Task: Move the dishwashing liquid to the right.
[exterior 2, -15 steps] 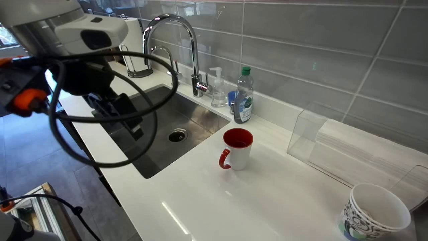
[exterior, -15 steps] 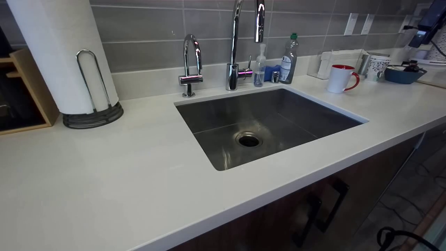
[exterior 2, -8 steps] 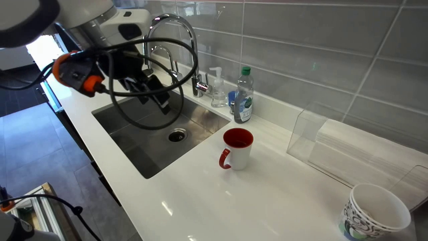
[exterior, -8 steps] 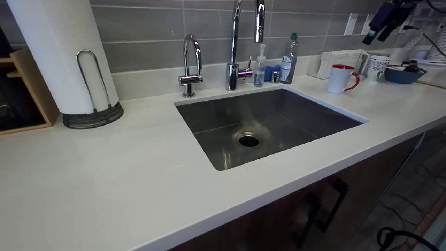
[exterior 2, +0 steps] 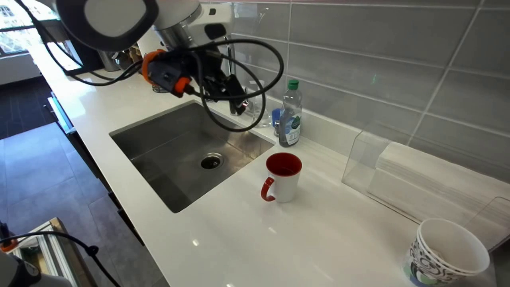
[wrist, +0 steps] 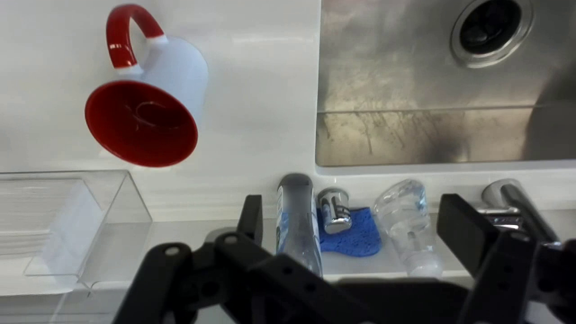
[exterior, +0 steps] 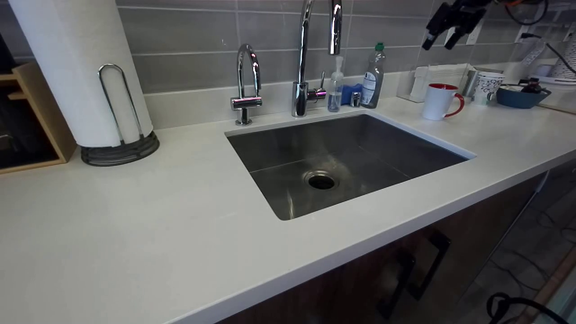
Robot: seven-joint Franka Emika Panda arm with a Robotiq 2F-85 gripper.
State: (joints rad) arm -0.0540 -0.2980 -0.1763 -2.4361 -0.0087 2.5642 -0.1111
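The dishwashing liquid (exterior: 373,80) is a tall, translucent grey bottle with a green cap. It stands upright behind the sink's corner in both exterior views (exterior 2: 291,115). My gripper (exterior: 438,45) is open and empty, raised above the counter. In an exterior view it is at the upper right of the bottle; in an exterior view its fingers (exterior 2: 236,95) are partly hidden by a cable loop. In the wrist view the open fingers (wrist: 353,209) span the image, and the bottle (wrist: 297,220) shows between them, closer to the left finger. Its cap is hidden there by the gripper.
A clear pump bottle (wrist: 407,225), a chrome cylinder (wrist: 335,209) and a blue sponge (wrist: 360,238) stand beside the bottle. A white mug with red (exterior 2: 283,179), a napkin holder (exterior 2: 358,159), patterned cups (exterior 2: 442,255), the faucet (exterior: 302,67) and the sink (exterior: 288,180) are nearby.
The gripper has moved left in an exterior view, and right and up toward the tiled wall in an exterior view. The bottle, the mug and the other objects have not moved.
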